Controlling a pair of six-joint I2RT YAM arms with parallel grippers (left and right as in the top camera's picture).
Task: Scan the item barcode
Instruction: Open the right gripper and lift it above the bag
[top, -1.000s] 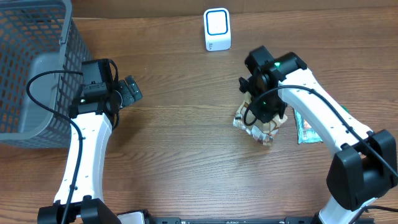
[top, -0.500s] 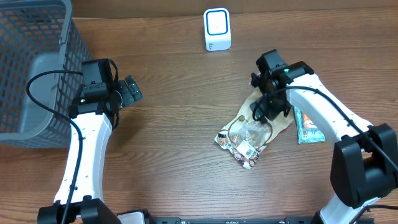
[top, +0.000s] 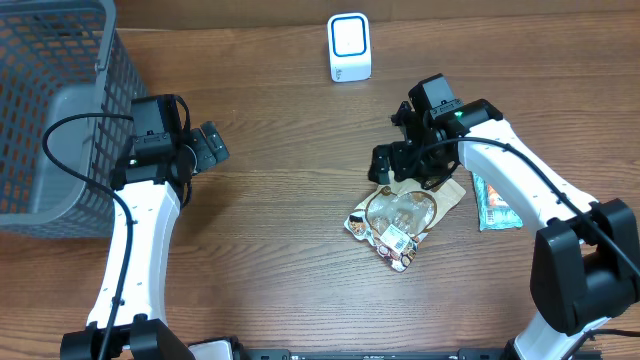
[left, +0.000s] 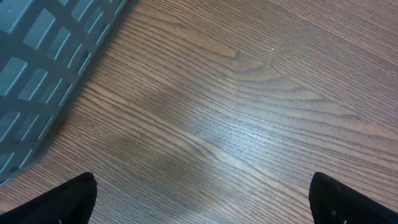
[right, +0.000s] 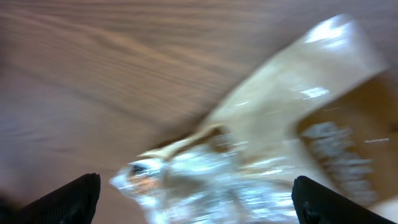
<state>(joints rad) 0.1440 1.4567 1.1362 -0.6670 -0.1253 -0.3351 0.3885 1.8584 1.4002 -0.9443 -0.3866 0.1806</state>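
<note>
The worktop (top: 280, 200) is brown woodgrain, the basket (top: 40, 90) a grey grid. The scanner (top: 349, 47) is white, ringed blue. The bag (top: 398, 218) is tan and glossy clear.

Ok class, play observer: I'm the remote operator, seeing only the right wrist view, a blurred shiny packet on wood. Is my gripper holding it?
Observer: No. Overhead, the right gripper stands open over the clear snack packet, which lies flat on the table.
Operator: Where's the scanner?
Observer: The white scanner stands at the table's far edge, well apart from the packet.
Operator: Anything else close by?
Observer: A green packet lies close on its right.
</note>
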